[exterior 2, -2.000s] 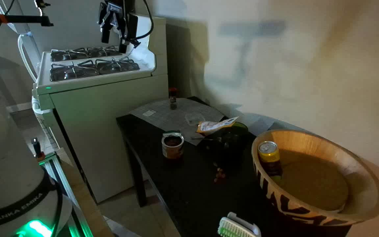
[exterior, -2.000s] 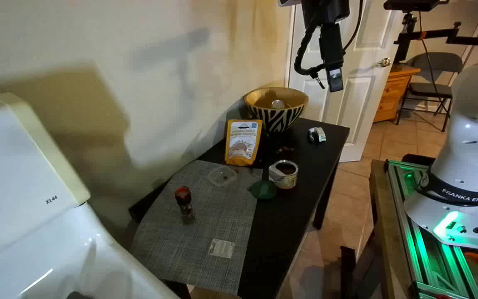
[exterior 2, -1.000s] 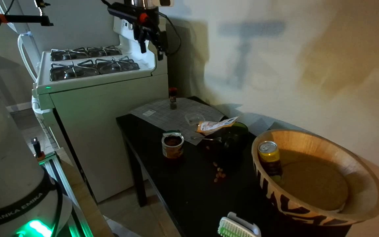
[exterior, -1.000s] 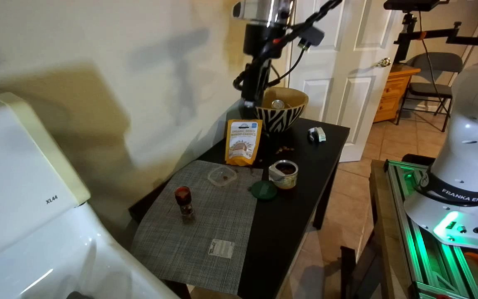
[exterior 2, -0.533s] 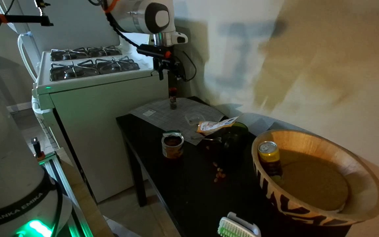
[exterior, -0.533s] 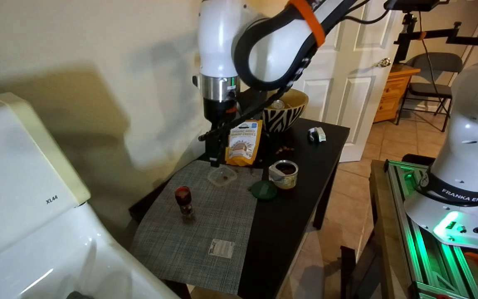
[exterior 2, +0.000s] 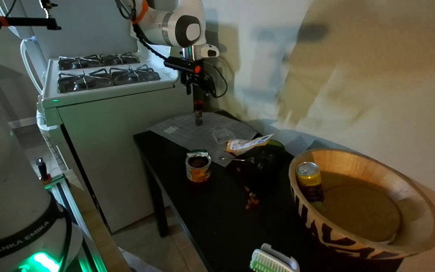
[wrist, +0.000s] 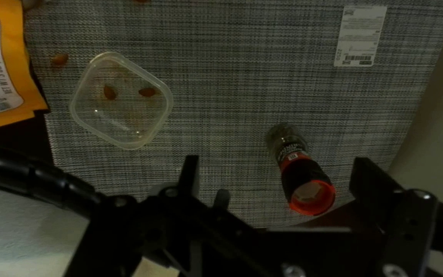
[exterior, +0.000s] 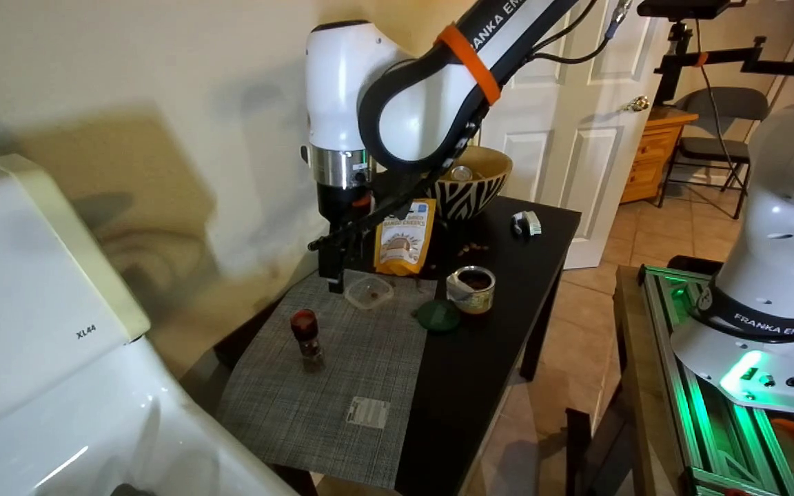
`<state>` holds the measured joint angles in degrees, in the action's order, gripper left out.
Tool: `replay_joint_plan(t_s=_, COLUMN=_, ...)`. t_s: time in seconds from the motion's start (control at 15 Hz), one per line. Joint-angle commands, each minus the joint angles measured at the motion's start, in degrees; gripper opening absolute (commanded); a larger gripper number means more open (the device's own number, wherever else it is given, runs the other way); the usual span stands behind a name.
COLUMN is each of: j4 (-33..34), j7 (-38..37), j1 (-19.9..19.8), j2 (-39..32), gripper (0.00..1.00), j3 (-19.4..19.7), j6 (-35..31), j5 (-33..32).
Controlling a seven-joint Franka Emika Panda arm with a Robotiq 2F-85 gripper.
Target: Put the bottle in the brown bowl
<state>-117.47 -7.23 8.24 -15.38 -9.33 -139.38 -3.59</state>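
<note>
Jaws spread wide, the gripper point(wrist: 275, 161) hangs near the bottle point(wrist: 296, 163), which stands upright on the gray mat point(wrist: 225, 104). In an exterior view the arm point(exterior: 411, 127), bent downward, sits lower and further left than before; the brown bowl point(exterior: 473, 196) is at the far end of the table point(exterior: 466, 365). The pouch point(wrist: 8, 77) reads "WT 3 OZ (85g)", the stove point(exterior: 45, 262) "XL44", the base band point(exterior 2: 15, 240) "FRANKA EMIKA".

Clear dish point(exterior: 361, 293) on gray mat point(exterior: 352, 365)
From it, in an exterior view: yellow pouch point(exterior: 404, 242), one o'clock; open can point(exterior: 474, 299), three; label point(exterior: 368, 412), six.
</note>
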Motion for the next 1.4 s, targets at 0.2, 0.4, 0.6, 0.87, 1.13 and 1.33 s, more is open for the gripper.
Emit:
replay_joint_plan(t_s=0.2, j4=-0.1, j7=-12.3, j1=7.2, j2=-7.4, gripper=1.00, j3=3.7, j6=-17.7, j5=-4.1)
replay_joint_plan(t_s=0.4, j4=1.3, j7=-19.0, j1=12.7, j2=-10.8, gripper=1.00, j3=9.1, j6=-22.7, j5=-8.2)
replay_joint_plan(t_s=0.6, j4=2.7, j7=-22.3, j1=16.9, j2=-13.1, gripper=1.00, j3=13.7, j6=-24.0, j5=-9.8)
replay_joint_plan(t_s=0.87, j4=4.2, j7=-22.9, j1=19.2, j2=-14.3, gripper=0.94, j3=16.6, j6=-23.6, j5=-9.1)
replay_joint_plan(t_s=1.13, j4=5.0, j7=-21.5, j1=18.8, j2=-15.1, gripper=0.62, j3=16.0, j6=-22.7, j5=-8.0)
replay_joint_plan(t_s=1.33, j4=5.3, j7=-21.2, j1=18.6, j2=-15.7, gripper=0.38, j3=15.7, j6=-22.0, j5=-7.6)
